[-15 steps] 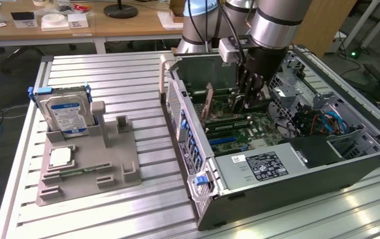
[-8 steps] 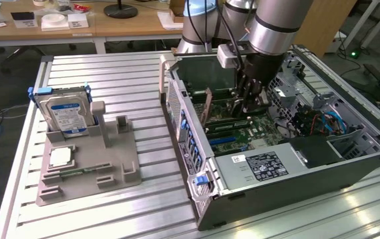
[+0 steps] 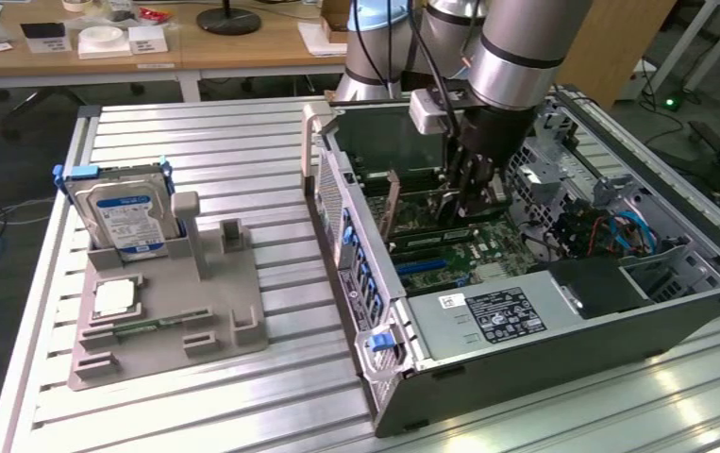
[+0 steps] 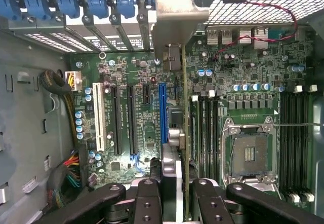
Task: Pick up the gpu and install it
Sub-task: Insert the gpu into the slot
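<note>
The gpu [image 3: 393,203] stands on edge inside the open computer case [image 3: 524,377], its brownish back towards the exterior view's left. In the wrist view the gpu [image 4: 174,153] shows edge-on, its silver bracket at the case's rear slot wall. It hangs over the motherboard [image 4: 126,82], between the blue slot [image 4: 162,112] and the memory slots. My gripper [image 3: 471,203] reaches down into the case. In the wrist view my gripper [image 4: 177,198] is shut on the card's upper edge, with a black finger [image 4: 147,198] on each side. Whether the card sits in a slot I cannot tell.
A silver hard drive [image 3: 126,212] stands in the grey fixture [image 3: 171,311] on the slatted aluminium table, with a processor chip [image 3: 114,297] and a green memory stick [image 3: 159,324] lying in it. The power supply [image 3: 498,316] fills the case's near end. Cables [image 3: 624,231] crowd its far side.
</note>
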You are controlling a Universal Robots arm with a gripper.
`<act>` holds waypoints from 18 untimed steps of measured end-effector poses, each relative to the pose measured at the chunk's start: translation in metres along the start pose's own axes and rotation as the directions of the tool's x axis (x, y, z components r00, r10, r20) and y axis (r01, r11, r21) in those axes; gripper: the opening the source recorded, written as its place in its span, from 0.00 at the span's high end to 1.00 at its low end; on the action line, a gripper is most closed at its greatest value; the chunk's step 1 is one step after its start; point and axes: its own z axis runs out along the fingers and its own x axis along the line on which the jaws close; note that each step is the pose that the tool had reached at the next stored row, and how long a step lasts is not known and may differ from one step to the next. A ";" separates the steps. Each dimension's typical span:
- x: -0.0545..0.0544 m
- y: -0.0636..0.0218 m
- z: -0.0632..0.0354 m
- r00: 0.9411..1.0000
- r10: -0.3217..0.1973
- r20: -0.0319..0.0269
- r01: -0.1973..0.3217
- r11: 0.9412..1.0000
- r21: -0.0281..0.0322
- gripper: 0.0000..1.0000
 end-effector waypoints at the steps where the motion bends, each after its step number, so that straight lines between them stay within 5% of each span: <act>1: 0.000 0.0006 0.0001 1.000 0.000 0.000 0.000 1.000 0.000 0.72; 18: 0.004 0.0058 0.0210 1.000 -0.023 0.000 0.023 1.000 -0.004 0.72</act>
